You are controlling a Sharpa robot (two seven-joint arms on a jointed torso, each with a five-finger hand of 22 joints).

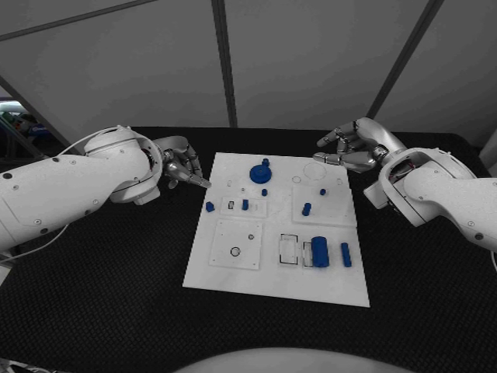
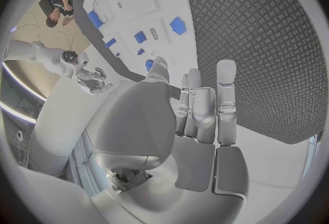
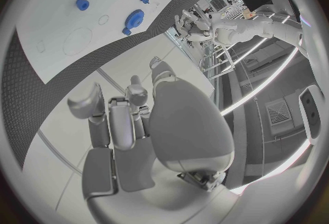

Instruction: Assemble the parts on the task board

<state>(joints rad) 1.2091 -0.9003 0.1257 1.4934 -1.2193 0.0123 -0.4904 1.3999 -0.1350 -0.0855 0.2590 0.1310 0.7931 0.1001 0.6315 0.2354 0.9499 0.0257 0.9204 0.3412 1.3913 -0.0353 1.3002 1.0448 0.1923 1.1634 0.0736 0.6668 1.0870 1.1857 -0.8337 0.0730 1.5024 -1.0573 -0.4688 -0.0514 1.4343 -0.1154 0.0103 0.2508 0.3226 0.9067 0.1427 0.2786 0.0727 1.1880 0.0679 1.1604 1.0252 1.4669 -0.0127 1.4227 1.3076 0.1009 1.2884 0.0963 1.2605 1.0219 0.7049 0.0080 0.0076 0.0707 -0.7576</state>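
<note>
White task board (image 1: 235, 273) lay mid-table (image 1: 92, 311), blue parts (image 1: 319, 252) scattered upon it; left hand (image 1: 182, 167) at its left edge, right hand (image 1: 350, 148) beyond its far-right corner, fingers of both loosely spread, grasping nothing.

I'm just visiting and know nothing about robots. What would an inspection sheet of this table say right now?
Surface: black table, bare around the board.
Job's things: white task board in the middle; blue parts on it, among them a round part at the far end and a thick cylinder near the right edge.
Clutter: nothing seen.
Hands: left hand by the board's far left corner, right hand beyond its far right corner; both hold nothing.
Cables: white cable under the left arm.
Surroundings: pale wall panels behind.
</note>
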